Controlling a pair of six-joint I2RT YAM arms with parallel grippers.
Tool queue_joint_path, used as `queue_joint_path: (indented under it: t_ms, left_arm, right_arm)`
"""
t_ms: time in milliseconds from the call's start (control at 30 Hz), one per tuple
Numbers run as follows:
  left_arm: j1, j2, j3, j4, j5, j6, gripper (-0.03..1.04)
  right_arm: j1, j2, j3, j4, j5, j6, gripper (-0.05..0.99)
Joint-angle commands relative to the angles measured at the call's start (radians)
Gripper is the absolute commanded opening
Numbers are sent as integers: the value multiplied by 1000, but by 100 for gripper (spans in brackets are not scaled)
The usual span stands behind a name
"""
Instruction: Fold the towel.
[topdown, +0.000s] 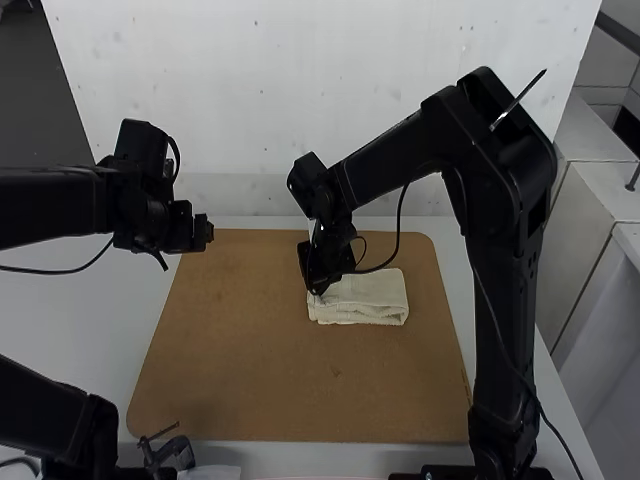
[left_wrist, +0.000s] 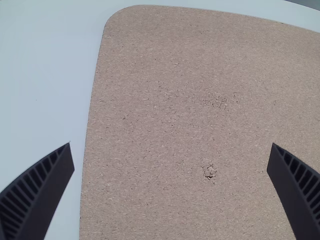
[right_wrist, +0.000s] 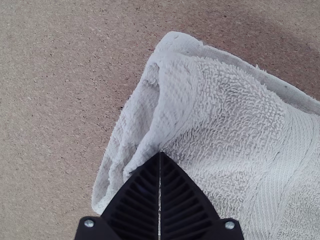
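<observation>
Right end effector (topdown: 317, 291), closed, touches towel (right_wrist: 227, 107) layers its wrist view reveals; left end effector (topdown: 209, 232) gapes.

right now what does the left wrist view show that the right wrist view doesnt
Left wrist view: the left gripper with its fingers wide apart, and the white tabletop past a rounded corner of the brown board.

Right wrist view: the folded towel, and the right gripper with its fingers together, tips at the towel's folds.

Both: the board's speckled brown surface.
</observation>
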Motion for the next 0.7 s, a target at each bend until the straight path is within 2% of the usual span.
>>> queue_joint_path:
  t_ms: [0, 100, 133, 200, 333, 400, 667]
  left_arm:
    - [2, -24, -5, 8, -8, 13, 101]
    - [2, -26, -3, 10, -4, 13, 101]
    - [0, -26, -2, 10, -4, 13, 101]
    - [-5, -30, 3, 8, -5, 14, 101]
    - [-2, -38, 15, 8, -7, 33, 101]
    - [-3, -49, 16, 5, -7, 33, 101]
    - [-6, -113, 3, 1, -10, 64, 101]
  right_arm:
    - [-20, -40, 11, 1, 5, 10, 5]
    - [-42, -109, 11, -25, 4, 7, 40]
    - [-54, -142, 9, -33, 0, 7, 48]
    - [-82, -195, 3, -37, -6, 2, 58]
    - [-172, -280, -29, -37, -16, -26, 90]
    - [-238, -321, -60, -33, -26, -47, 96]
    - [-527, -596, -313, 148, -52, -167, 96]
